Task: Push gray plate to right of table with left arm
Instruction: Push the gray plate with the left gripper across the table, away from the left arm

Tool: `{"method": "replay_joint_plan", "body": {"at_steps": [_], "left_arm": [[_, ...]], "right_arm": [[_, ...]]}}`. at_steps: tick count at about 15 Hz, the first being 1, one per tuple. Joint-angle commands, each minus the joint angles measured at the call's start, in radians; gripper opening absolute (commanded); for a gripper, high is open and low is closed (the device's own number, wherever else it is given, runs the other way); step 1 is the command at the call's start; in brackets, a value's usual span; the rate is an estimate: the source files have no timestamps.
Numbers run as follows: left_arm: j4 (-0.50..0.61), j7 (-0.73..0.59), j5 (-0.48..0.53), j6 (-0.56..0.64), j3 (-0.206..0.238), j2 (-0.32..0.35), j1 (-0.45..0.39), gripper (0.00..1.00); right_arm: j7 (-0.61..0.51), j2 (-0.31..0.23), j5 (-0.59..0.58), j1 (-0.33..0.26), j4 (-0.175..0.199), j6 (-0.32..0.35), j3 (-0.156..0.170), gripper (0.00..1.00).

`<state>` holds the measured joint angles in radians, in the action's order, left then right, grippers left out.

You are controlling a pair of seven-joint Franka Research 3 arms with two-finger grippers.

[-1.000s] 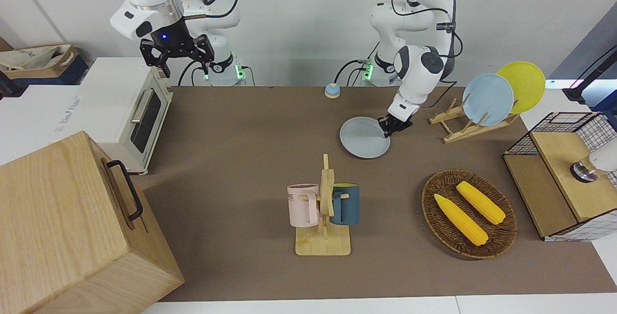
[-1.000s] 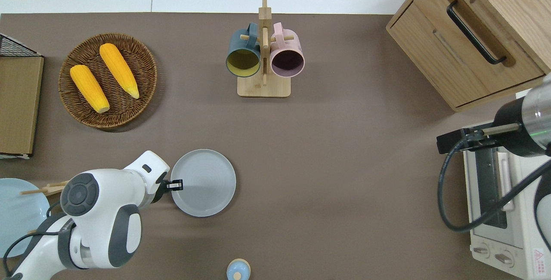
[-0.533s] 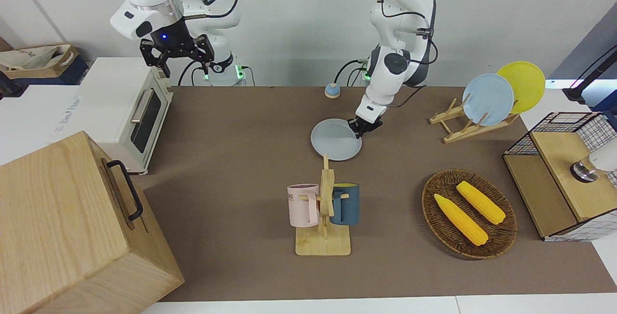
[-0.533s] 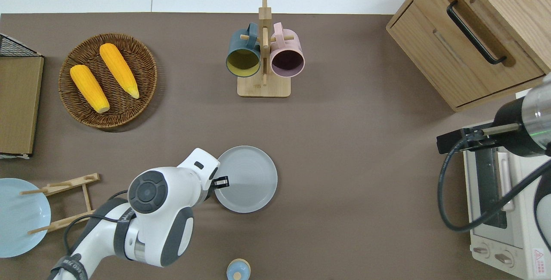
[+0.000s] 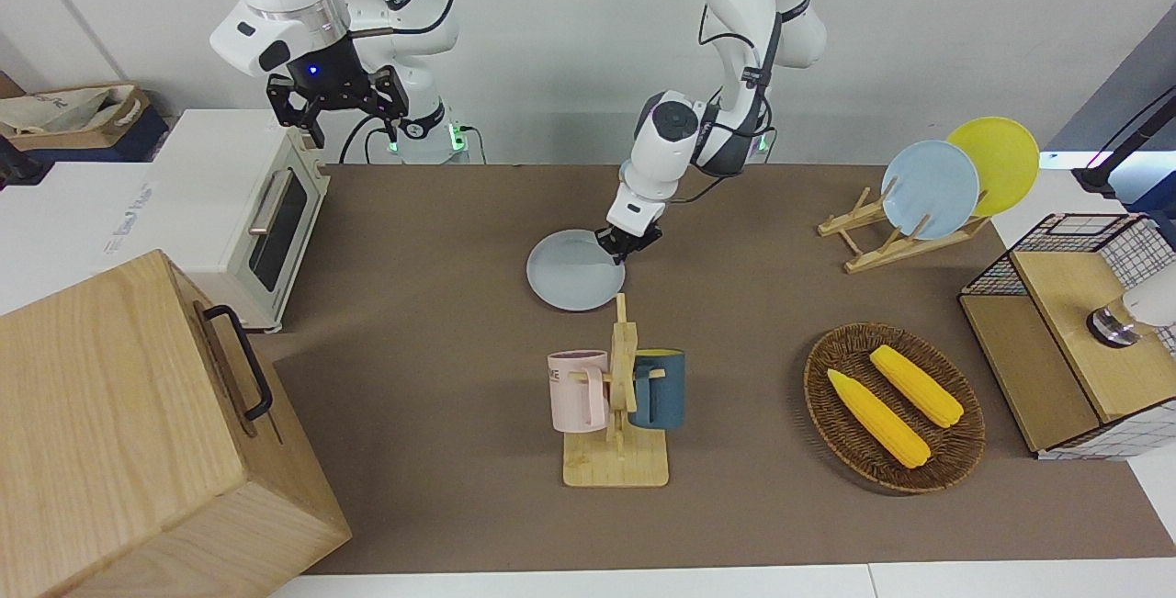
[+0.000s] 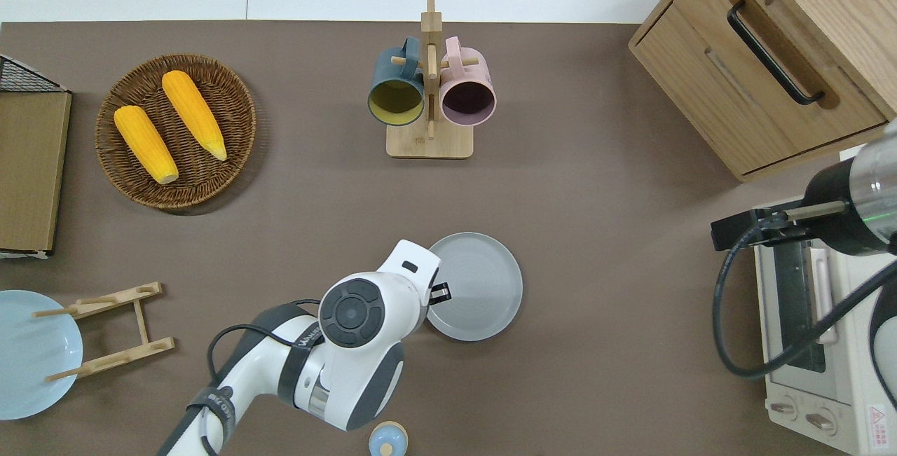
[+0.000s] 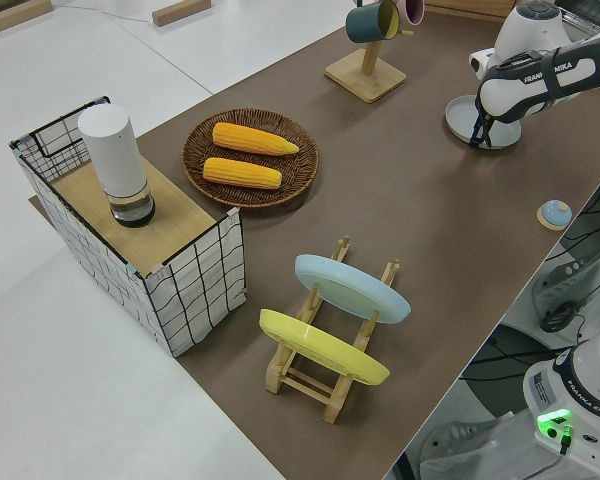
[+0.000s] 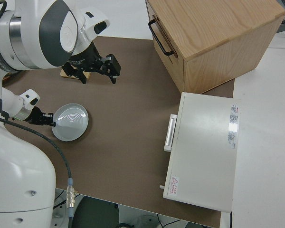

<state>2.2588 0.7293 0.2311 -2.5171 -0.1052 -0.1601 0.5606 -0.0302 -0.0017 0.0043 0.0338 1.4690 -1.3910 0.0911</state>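
The gray plate [image 5: 571, 272] [image 6: 476, 286] lies flat on the brown table [image 5: 441, 240] near its middle, nearer to the robots than the mug rack. My left gripper [image 5: 617, 252] [image 6: 443, 293] is low at the table, shut, its tips against the plate's rim on the side toward the left arm's end. It holds the plate by its rim. The plate also shows in the left side view [image 7: 468, 118] and the right side view [image 8: 71, 122]. My right gripper [image 5: 354, 125] is open, empty and parked.
A wooden mug rack [image 5: 617, 405] with two mugs stands just farther from the robots than the plate. A toaster oven [image 5: 248, 212] and wooden cabinet [image 5: 138, 433] fill the right arm's end. A corn basket [image 5: 893, 407], plate rack [image 5: 930, 189] and blue bell [image 5: 633, 174] also stand on the table.
My left gripper has swept toward the right arm's end, sliding the gray plate along the table ahead of it, from near the plate rack to the table's middle. The right arm has not moved.
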Motion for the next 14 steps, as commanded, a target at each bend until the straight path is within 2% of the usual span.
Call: {"method": "replay_joint_plan", "body": {"at_steps": [1, 10, 12, 14], "left_arm": [[-0.106, 0.114, -0.003, -0.002, 0.012, -0.110, 0.091, 0.00], [-0.309, 0.327, -0.081, 0.029, 0.012, -0.243, 0.203, 0.00], [-0.363, 0.354, -0.093, 0.063, 0.010, -0.268, 0.216, 0.00], [-0.369, 0.361, -0.092, 0.070, 0.010, -0.272, 0.242, 0.00]], "right_arm": [[0.003, -0.008, 0.008, -0.011, -0.001, 0.012, 0.006, 0.983], [0.003, -0.008, 0.008, -0.011, 0.001, 0.012, 0.006, 0.983], [0.003, -0.008, 0.008, -0.011, 0.001, 0.012, 0.006, 0.983], [0.001, -0.008, 0.008, -0.011, 0.001, 0.012, 0.006, 0.983]]}}
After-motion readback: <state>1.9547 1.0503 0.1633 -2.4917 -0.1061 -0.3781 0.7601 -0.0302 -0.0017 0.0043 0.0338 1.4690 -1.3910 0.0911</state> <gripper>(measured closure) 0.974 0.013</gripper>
